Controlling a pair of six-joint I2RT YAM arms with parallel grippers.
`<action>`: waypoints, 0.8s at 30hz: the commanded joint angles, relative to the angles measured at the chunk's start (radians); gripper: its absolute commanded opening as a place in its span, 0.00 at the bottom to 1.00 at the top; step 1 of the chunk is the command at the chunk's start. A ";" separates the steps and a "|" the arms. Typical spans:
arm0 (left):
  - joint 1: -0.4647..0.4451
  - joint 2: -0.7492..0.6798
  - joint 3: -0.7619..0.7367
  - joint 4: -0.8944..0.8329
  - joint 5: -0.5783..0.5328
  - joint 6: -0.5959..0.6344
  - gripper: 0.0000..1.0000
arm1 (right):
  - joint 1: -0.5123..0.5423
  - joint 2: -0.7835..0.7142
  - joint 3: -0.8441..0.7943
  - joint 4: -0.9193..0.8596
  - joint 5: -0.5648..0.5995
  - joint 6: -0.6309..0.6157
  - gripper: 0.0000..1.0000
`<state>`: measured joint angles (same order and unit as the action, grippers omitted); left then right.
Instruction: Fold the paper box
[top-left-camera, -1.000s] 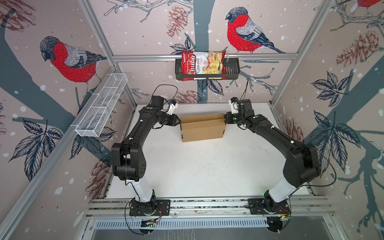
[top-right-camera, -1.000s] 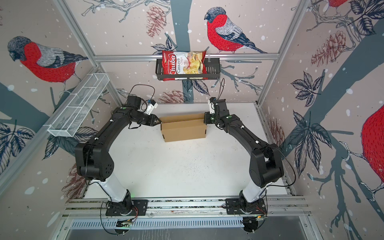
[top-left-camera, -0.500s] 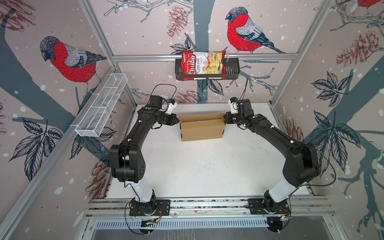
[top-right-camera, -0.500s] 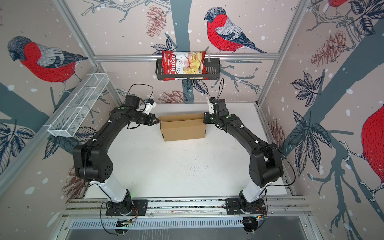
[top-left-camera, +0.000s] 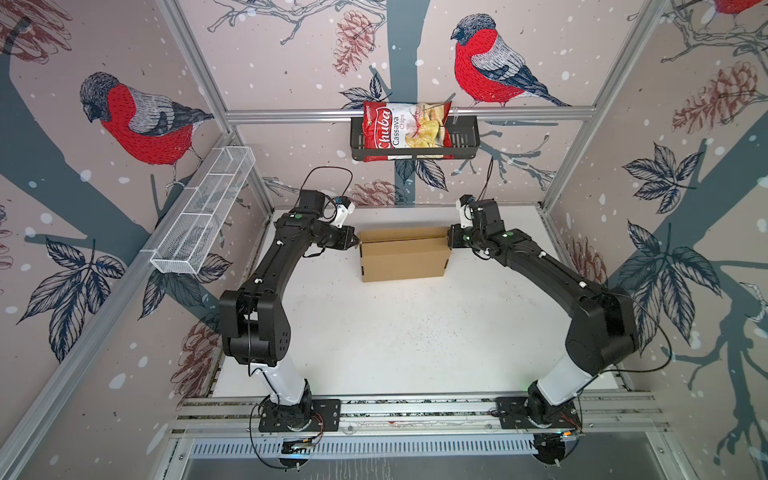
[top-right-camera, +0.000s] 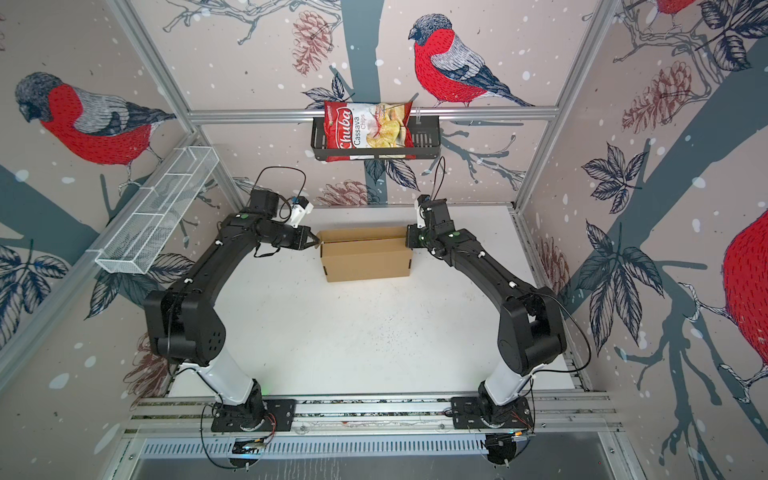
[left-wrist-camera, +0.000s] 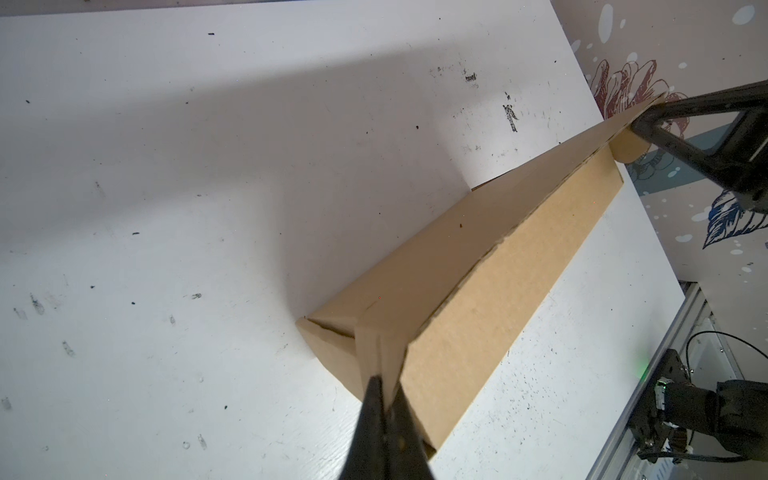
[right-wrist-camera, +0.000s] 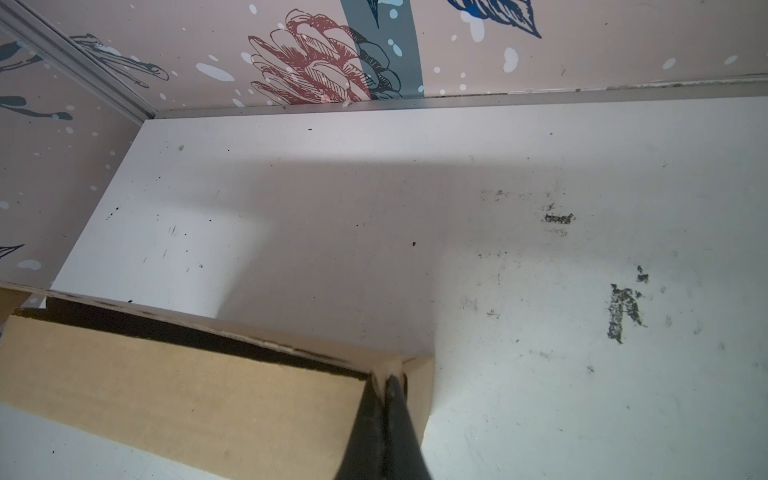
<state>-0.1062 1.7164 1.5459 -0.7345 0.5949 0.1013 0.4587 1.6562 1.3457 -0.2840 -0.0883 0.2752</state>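
Pinching paper box (top-left-camera: 404, 261) at both ends, far middle of table (top-left-camera: 415, 340): left gripper (top-left-camera: 355, 240) clamped on left top corner, right gripper (top-left-camera: 450, 241) clamped on right. Lid-closing step, likely. Next move needs both arms swinging together, evenly, or cardboard twists.

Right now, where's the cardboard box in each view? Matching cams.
Top view: cardboard box at the back middle of the table.
Top view: cardboard box, same place.
Left wrist: cardboard box runs from the left end effector to the far one.
Right wrist: cardboard box end pinched in the right end effector.
Shared landmark: right end effector, shut on the box's end.
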 joint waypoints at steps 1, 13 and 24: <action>-0.007 -0.001 -0.010 0.040 0.049 -0.043 0.00 | 0.017 -0.018 -0.020 0.002 0.023 0.054 0.00; -0.040 0.021 -0.001 0.125 0.006 -0.117 0.00 | 0.046 -0.105 -0.073 0.024 0.143 0.120 0.00; -0.082 0.055 0.005 0.201 -0.015 -0.211 0.00 | 0.016 -0.166 -0.148 0.040 0.201 0.123 0.00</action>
<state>-0.1860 1.7756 1.5631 -0.5961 0.5575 -0.0631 0.4839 1.5021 1.2114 -0.2802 0.0971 0.3912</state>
